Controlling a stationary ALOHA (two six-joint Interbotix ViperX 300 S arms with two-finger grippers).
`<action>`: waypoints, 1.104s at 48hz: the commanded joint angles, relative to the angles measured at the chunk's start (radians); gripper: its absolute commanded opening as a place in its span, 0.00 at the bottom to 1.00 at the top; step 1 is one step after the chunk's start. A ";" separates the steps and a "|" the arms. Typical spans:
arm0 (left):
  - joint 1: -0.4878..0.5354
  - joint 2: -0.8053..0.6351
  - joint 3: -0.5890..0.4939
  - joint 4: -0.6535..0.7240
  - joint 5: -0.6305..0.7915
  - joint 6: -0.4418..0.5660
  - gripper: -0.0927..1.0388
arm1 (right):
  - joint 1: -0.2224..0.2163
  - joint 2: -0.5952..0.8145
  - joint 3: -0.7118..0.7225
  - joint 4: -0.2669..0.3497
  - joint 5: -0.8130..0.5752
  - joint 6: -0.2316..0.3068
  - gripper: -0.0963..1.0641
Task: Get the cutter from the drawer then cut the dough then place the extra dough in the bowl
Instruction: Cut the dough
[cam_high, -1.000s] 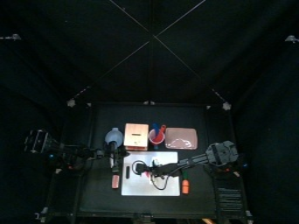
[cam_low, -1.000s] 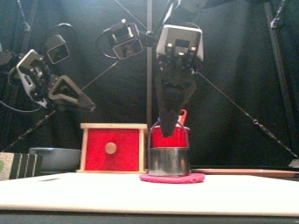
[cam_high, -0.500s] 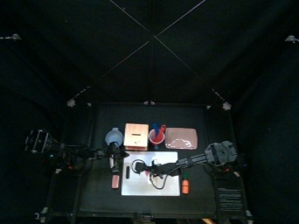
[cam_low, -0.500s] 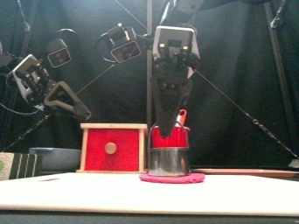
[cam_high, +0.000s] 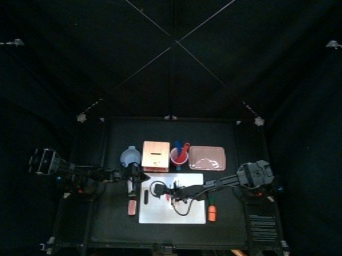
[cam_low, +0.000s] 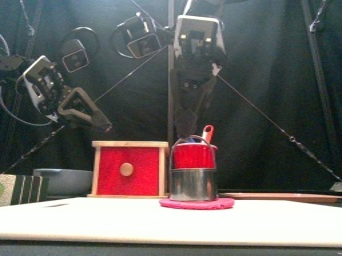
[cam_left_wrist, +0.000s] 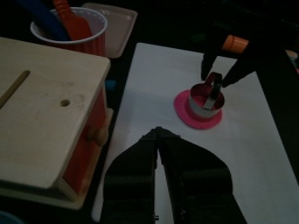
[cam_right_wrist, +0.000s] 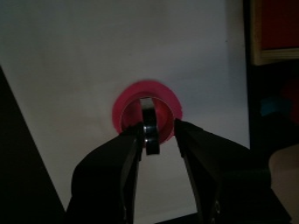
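Observation:
The round metal cutter stands on the flat pink dough on the white cutting board. My right gripper hangs open just above the cutter, holding nothing. In the right wrist view the cutter and dough lie below, between the spread jaws. The left wrist view shows the right gripper over the cutter. My left gripper is shut and empty over the board's left end, beside the wooden box.
Behind the board stand the wooden box with its red drawer front, a red cup with toy knives, a pink tray and the blue-grey bowl at the left.
My right gripper has barely moved over the cutter, which stays on the dough. The left arm has barely moved.

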 joint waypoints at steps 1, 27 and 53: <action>0.002 -0.011 -0.037 0.012 -0.005 0.002 0.50 | 0.002 -0.069 -0.011 -0.003 -0.018 0.003 0.72; -0.040 -0.020 -0.072 0.126 -0.126 0.002 0.50 | 0.023 -0.290 0.305 -0.132 -0.400 0.106 0.72; -0.089 0.107 -0.100 0.156 -0.281 -0.002 0.83 | -0.023 -0.425 0.673 -0.643 -0.830 0.609 0.72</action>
